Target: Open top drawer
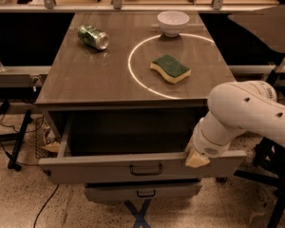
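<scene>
Nearest, 1 narrower grey drawer (142, 192) sits shut under the wide grey-beige top drawer (95, 169), which stands well out toward the camera with its deep box exposed. The white arm's tan-tipped gripper (197, 159) rests on the front's upper edge near its right end, right of the small dark loop handle (146, 169). Whether it is clamped, I cannot tell. Any further pull runs camera-ward, square to the front's left-right length.

Brown surface (85, 80): green can (93, 37) on its side at 10 o'clock, white bowl (173, 23) at 1, sponge (170, 69) in white ring (129, 65) approx 3. Gripper (197, 158) at 5, below front edge.
</scene>
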### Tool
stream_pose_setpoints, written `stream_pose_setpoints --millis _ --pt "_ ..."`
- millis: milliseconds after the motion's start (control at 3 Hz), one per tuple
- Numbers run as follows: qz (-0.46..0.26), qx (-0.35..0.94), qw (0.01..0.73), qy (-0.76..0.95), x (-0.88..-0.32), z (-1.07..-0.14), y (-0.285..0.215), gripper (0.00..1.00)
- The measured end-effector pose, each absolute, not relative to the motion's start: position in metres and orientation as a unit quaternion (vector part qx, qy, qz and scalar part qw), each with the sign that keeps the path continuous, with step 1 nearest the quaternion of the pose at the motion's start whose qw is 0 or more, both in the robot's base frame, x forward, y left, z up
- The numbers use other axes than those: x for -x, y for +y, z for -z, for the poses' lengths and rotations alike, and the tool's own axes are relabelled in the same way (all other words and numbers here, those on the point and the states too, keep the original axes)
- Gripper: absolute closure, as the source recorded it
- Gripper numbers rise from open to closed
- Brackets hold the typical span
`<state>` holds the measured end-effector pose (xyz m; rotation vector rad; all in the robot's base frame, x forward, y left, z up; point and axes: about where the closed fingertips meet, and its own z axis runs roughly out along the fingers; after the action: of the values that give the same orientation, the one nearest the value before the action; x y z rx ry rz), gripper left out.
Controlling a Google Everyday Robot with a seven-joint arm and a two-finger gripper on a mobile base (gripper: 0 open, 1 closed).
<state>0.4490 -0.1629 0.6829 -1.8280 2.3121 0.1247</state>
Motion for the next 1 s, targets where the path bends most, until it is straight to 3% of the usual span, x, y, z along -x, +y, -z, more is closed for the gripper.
stream_pose_setpoints --millis 1000 --pt "-0.033 0.624 0.076 0.777 -0.44 -0.696 -0.166 0.14"
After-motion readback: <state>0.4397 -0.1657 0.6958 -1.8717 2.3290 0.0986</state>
